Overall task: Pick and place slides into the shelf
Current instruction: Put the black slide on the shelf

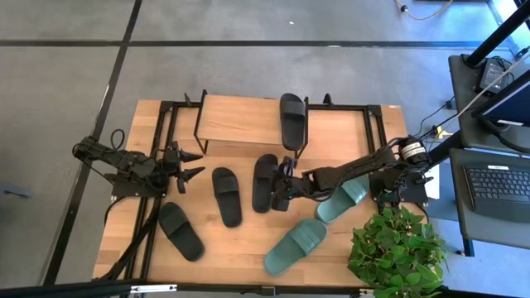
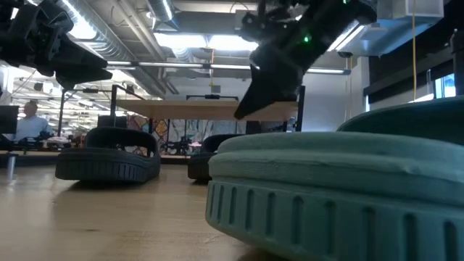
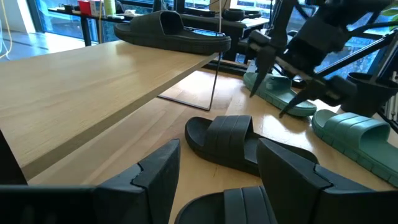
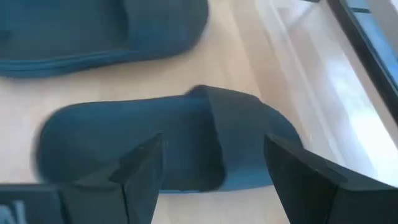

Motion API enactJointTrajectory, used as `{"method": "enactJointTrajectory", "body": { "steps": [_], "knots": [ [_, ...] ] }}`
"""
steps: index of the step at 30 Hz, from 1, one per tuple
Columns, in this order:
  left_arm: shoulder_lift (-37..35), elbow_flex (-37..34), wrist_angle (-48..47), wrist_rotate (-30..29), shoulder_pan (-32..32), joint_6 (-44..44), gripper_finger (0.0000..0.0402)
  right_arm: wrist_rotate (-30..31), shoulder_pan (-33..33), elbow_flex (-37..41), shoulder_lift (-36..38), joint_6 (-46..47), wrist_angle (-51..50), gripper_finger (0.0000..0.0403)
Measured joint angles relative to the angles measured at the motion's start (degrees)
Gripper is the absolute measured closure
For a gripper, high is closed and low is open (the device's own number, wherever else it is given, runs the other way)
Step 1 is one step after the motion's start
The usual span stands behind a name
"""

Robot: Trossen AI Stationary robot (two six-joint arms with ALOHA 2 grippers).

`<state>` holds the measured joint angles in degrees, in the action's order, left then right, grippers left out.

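Observation:
The shelf [image 1: 248, 116] stands at the table's far side, and one black slide [image 1: 292, 120] lies on its plank, partly over the right end. Three black slides lie flat on the table [image 1: 265, 182] [image 1: 225, 194] [image 1: 180, 230], with two green ones [image 1: 344, 199] [image 1: 296, 246] to their right. My right gripper [image 1: 281, 186] is open and hovers over the rightmost of the three black slides, raised above the table in the low view [image 2: 268, 72]. My left gripper [image 1: 192, 165] is open too, left of the slides, near the shelf's left legs.
A potted plant [image 1: 397, 248] stands at the table's near right corner, beside the green slides. A black metal frame [image 1: 157, 149] runs along the table's left and far sides. The shelf's plank [image 3: 93, 81] has bare room left of the slide on it [image 3: 174, 31].

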<state>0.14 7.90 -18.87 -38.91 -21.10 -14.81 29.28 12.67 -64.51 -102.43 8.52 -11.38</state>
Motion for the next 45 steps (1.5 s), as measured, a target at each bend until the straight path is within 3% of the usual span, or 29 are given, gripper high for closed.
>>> {"method": "enactJointTrajectory", "body": {
  "steps": [7,25,38,45],
  "knots": [
    [0.0,0.0,0.0,0.0,0.0,0.0,0.0198,-0.2,-0.9,4.0,0.0,-0.4,5.8,0.0134],
    [0.0,0.0,0.0,0.0,0.0,0.0,0.0198,0.0,-0.9,4.0,-5.8,-3.4,11.3,0.0134],
    [0.0,0.0,0.0,0.0,0.0,0.0,0.0198,8.7,-0.9,3.9,-8.7,-3.2,13.4,0.0135],
    [0.0,0.0,0.0,0.0,0.0,0.0,0.0198,10.1,-1.4,4.0,-8.7,-3.1,13.1,0.0165]
  ]
}}
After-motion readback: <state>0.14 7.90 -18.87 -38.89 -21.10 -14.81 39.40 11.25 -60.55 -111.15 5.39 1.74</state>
